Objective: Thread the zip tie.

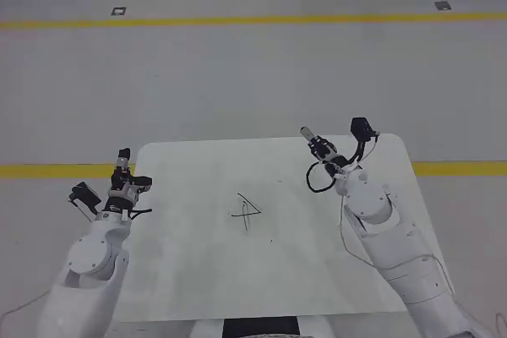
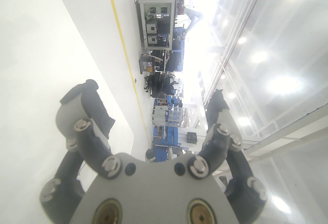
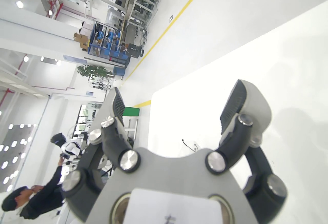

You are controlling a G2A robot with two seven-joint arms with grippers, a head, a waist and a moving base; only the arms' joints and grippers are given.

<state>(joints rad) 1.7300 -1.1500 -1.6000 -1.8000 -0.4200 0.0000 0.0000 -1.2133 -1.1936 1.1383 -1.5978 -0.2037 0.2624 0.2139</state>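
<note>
- A white counter (image 1: 194,270) with rounded corners stands on a pale floor (image 1: 237,84). It is seen from above.
- The zip tie (image 1: 247,213) lies flat near the middle of the counter. It shows as thin dark lines that cross one another, bent into a rough angular loop. Whether its tail passes through its head cannot be told.
- The left arm (image 1: 93,253) is at the counter's left edge, and the left jaws sit near the far left corner.
- In the left wrist view the left jaws stand wide apart with nothing between them. One dark finger (image 2: 84,104) is over the white counter and the other is against the room beyond.
- The right arm (image 1: 389,228) lies along the counter's right side. The right jaws are above the far right part of the counter, close to its far edge.
- In the right wrist view the right jaws are also spread wide and hold nothing. A ribbed dark pad (image 3: 232,104) lines the inner face of a grey finger.
- The zip tie lies between the two arms, well apart from both and touching neither.
- A yellow line (image 1: 237,19) runs across the floor beyond the counter. A second yellow line (image 1: 34,171) runs level with the counter's far edge.
</note>
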